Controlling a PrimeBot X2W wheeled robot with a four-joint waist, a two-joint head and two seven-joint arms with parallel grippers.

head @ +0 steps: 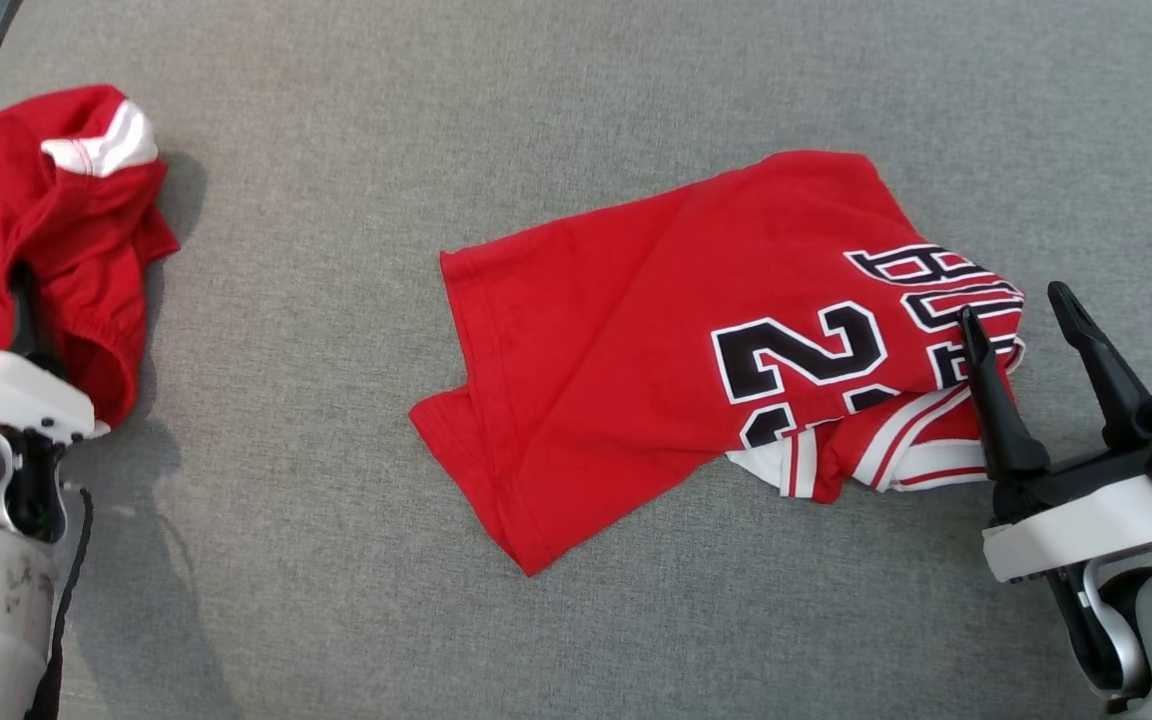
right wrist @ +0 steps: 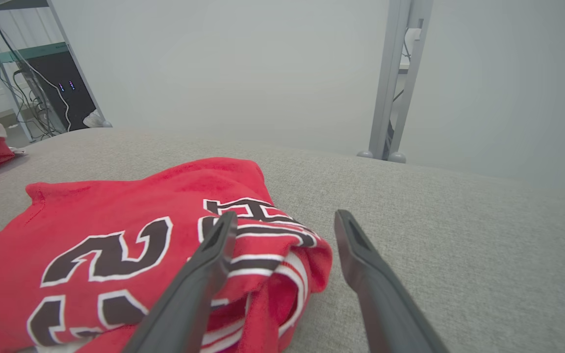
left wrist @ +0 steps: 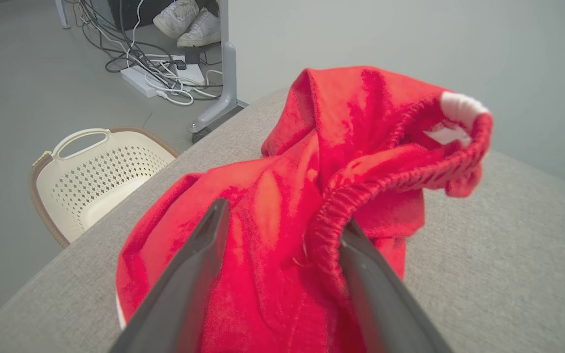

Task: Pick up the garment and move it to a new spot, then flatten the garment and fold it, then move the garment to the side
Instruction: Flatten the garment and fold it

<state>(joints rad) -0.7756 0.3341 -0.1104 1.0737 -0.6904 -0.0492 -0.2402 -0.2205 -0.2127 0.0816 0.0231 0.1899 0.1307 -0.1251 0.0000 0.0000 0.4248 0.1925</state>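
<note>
The left gripper (left wrist: 285,213) stands spread wide, gripping nothing, with the crumpled red shorts (left wrist: 361,113) heaped between and just beyond its fingers (left wrist: 189,274), elastic waistband (left wrist: 380,184) against 1 of them; this looks like the shorts being set at their new spot on the grey table (head: 336,500), so flattening is next and calls for pinching 2 waistband corners and drawing them apart. The right gripper (head: 1011,303), open and empty too, hovers at the striped trim (head: 921,430) of a red jersey (head: 616,340), beyond which read a black "2", another half-hidden digit and letters starting "BU".
</note>
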